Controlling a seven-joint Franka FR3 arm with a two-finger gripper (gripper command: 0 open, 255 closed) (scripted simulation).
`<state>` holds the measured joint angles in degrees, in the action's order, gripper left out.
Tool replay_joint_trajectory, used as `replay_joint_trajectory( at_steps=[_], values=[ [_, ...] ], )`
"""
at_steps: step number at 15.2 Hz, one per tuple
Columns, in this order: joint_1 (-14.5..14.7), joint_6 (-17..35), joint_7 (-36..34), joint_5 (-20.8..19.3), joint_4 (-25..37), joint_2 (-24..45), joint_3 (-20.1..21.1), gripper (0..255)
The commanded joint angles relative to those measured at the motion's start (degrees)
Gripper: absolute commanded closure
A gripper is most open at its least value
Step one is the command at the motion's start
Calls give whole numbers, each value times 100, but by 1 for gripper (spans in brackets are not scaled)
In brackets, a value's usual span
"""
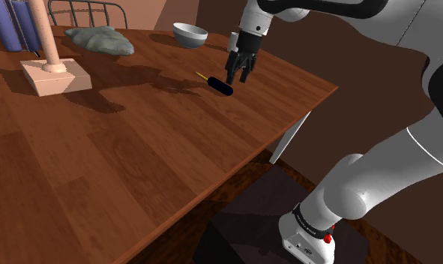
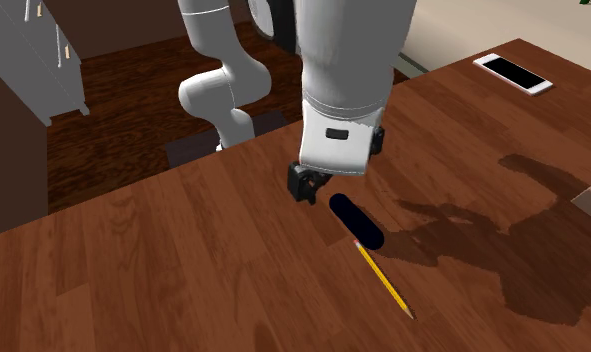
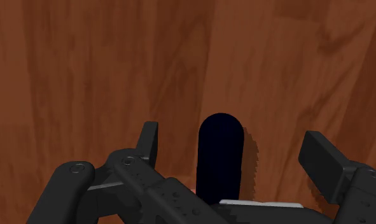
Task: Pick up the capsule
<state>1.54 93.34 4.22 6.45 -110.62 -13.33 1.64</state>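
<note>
The jaws stand spread wide, with the capsule (image 3: 221, 156) lying lengthwise in the gap and wood showing on either side of it, so neither of the fingers (image 3: 321, 156) touches it. The all-black gripper (image 3: 234, 143) hangs just over the capsule, pointing down at it from the white arm. The capsule is a dark, nearly black, round-ended rod lying flat on the brown wooden table (image 1: 137, 172), near the table's corner.

A yellow pencil (image 2: 383, 278) lies in line with the capsule, its pink eraser end right at one rounded tip; whether the two touch I cannot tell. In the shoulder view the gripper (image 1: 237, 77) appears just to the right of the capsule (image 1: 224, 88), and the pencil (image 1: 203, 75) sticks out from the capsule's far end. In the second exterior view the gripper (image 2: 306, 190) is just beside the capsule (image 2: 356, 221).

Farther from the capsule, a pale grey bowl (image 1: 190, 34) stands near the table's back edge. Beyond that, well apart from the capsule, lies a rumpled grey cloth (image 1: 100, 39), and farther again a pale wooden block with an upright post (image 1: 53, 73). A phone (image 2: 513, 72) lies flat, well apart from the capsule, near a table edge.
</note>
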Motion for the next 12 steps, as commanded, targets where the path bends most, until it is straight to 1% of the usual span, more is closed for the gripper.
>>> replay_joint_trajectory(
  at_steps=[1, 3, 4, 11, 12],
  values=[
    [31, 34, 90, 31, 431, 395, 12, 0],
    [57, 26, 174, 59, 921, 804, 26, 0],
    [57, 25, 177, 60, 938, 817, 27, 0],
    [61, 610, 238, 71, 311, 778, 35, 0],
    [61, 610, 239, 71, 310, 777, 35, 0]
  ],
)
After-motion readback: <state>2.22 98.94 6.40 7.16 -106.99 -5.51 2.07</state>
